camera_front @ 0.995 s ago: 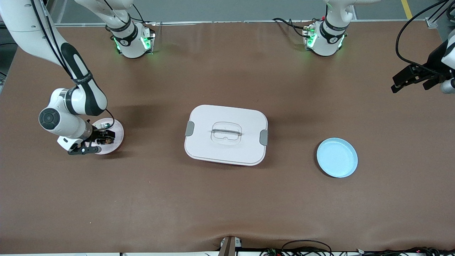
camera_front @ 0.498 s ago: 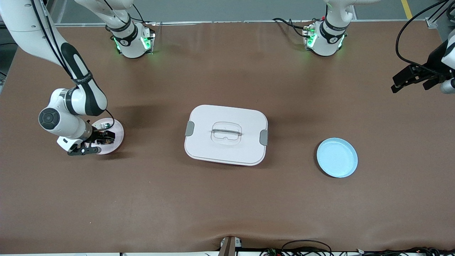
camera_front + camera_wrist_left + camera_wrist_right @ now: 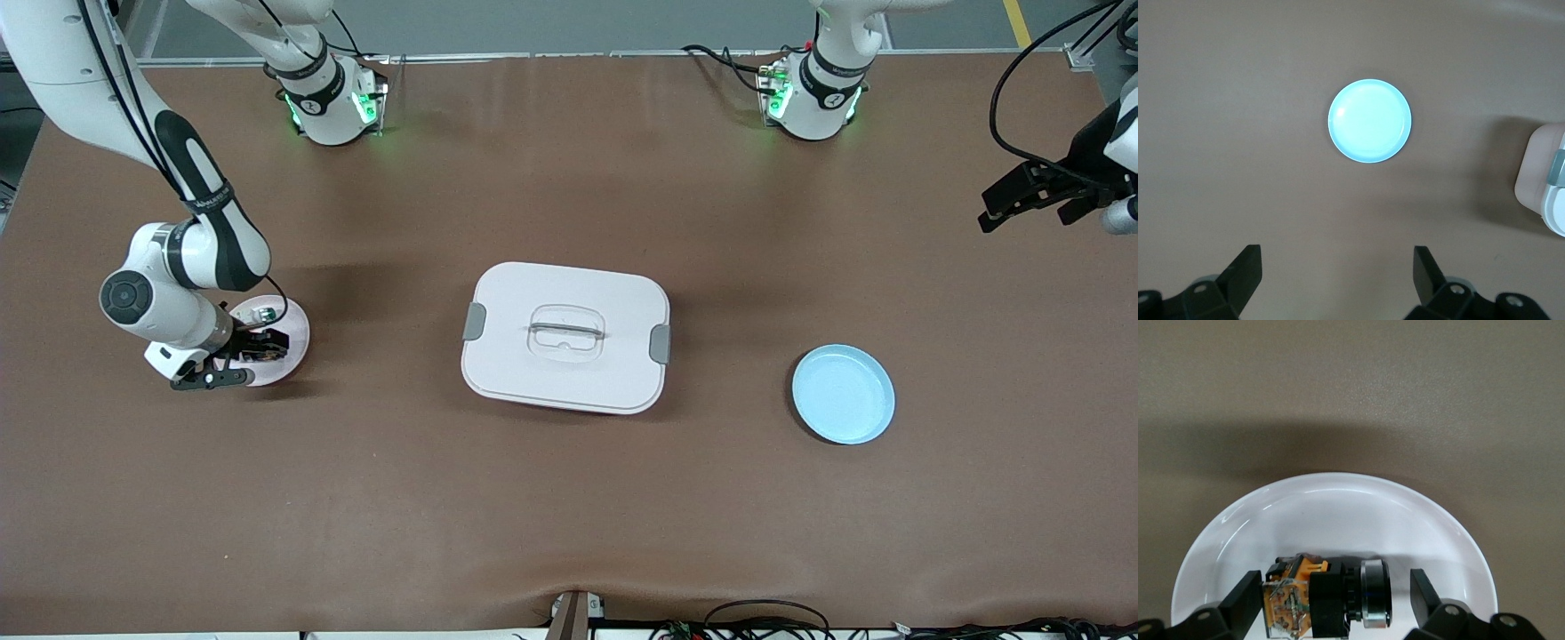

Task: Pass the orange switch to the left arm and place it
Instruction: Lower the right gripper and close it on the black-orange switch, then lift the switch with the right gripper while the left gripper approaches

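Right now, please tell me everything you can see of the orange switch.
The orange switch is a small blocky part with a black middle body, an orange section with metal contacts at one end and a silver ring at the other. It lies on its side on the pink plate, toward the right arm's end of the table. The right gripper is open, a finger on each side; contact cannot be told.

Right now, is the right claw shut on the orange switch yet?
No, open. The right claw straddles the orange switch on the pink plate; one finger stands clear of it.
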Robot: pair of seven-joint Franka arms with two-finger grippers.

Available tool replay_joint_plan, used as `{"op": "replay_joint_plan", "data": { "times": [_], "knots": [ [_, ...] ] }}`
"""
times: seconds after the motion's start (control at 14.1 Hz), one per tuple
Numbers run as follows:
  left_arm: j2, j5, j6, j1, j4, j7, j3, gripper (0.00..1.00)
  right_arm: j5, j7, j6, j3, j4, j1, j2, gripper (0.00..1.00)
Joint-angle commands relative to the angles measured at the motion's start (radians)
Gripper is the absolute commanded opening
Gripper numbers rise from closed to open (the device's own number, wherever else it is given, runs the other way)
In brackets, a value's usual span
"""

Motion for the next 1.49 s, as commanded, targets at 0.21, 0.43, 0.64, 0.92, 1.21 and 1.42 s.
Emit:
{"op": "replay_joint_plan", "data": {
  "times": [0.21, 0.43, 0.64, 0.92, 1.21, 1.42],
  "knots": [
    [0.013, -0.005, -0.023, 0.001, 0.027, 0.022, 0.003, 1.00, -0.011, 0.023, -0.006, 0.012, 0.013, -0.017, 0.007, 0.00],
    [0.013, -0.005, -0.023, 0.001, 0.029, 0.022, 0.003, 1.00, 0.022, 0.023, -0.104, 0.016, 0.046, -0.031, -0.009, 0.00],
    [0.013, -0.005, -0.023, 0.001, 0.027, 0.022, 0.003, 1.00, 0.083, 0.023, -0.317, 0.020, 0.138, -0.023, -0.053, 0.00],
    [0.013, -0.005, -0.023, 0.003, 0.029, 0.022, 0.003, 1.00, 0.294, 0.030, -0.593, 0.020, 0.296, -0.022, -0.059, 0.00],
    [0.011, -0.017, -0.022, 0.001, 0.052, 0.022, 0.001, 1.00, 0.438, 0.248, -0.812, 0.033, 0.427, 0.000, -0.069, 0.00],
    [0.010, -0.068, -0.022, -0.003, 0.073, 0.022, -0.003, 1.00, 0.535, 0.435, -0.896, 0.038, 0.501, 0.042, -0.076, 0.00]
  ]
}}
